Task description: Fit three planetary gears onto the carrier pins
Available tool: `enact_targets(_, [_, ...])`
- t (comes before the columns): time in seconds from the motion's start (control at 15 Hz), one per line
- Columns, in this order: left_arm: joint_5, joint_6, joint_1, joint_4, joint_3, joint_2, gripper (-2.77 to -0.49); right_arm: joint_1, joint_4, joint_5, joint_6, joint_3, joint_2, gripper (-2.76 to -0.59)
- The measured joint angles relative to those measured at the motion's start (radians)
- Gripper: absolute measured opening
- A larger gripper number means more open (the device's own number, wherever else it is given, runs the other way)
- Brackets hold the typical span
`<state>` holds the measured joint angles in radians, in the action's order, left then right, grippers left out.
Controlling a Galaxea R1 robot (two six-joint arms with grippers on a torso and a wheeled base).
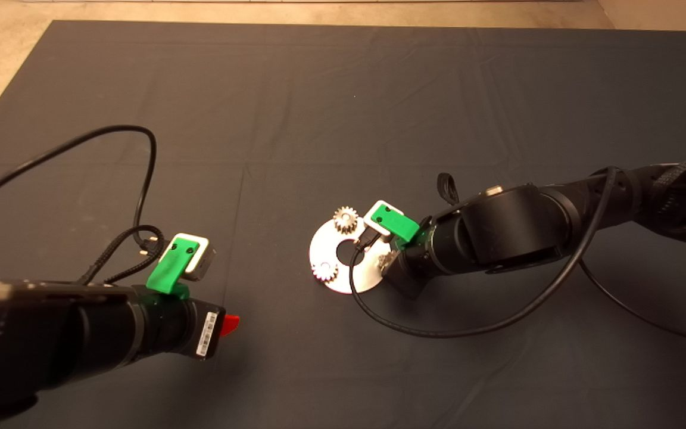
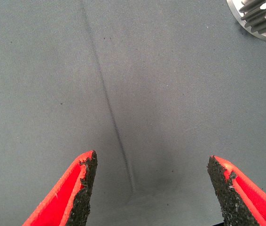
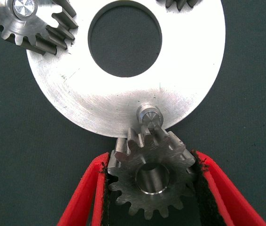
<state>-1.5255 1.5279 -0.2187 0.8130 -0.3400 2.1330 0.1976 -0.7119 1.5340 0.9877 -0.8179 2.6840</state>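
Observation:
The round silver plate (image 3: 123, 106) lies on the mat, also seen in the head view (image 1: 343, 285). Two planetary gears sit on carrier pins: one (image 3: 29, 23) (image 1: 346, 219) and another (image 3: 180, 4) (image 1: 325, 271). The third pin (image 3: 148, 114) stands bare near the plate's rim. My right gripper (image 3: 152, 162) is shut on the third gear (image 3: 152, 181), held at the plate's edge with its teeth against that pin and its hole off the pin. My left gripper (image 2: 152, 162) is open and empty over bare mat, left of the plate (image 2: 260, 28).
The dark mat (image 1: 343, 107) covers the table; bare floor shows past the far left edge. Black cables loop from both wrists, one (image 1: 438, 330) hanging in the air in front of the plate. In the head view the right wrist (image 1: 498, 232) hides its fingers.

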Motion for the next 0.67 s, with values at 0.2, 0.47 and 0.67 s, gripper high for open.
enact_targets(0.2, [0.000, 0.000, 0.000, 0.000, 0.000, 0.000, -1.62, 0.000, 0.000, 0.000, 0.000, 0.000, 0.000, -2.39])
enact_targets(0.47, [0.000, 0.000, 0.000, 0.000, 0.000, 0.000, -1.62, 0.000, 0.000, 0.000, 0.000, 0.000, 0.000, -2.39])
enact_targets(0.67, [0.000, 0.000, 0.000, 0.000, 0.000, 0.000, -1.62, 0.001, 0.000, 0.000, 0.000, 0.000, 0.000, -2.38])
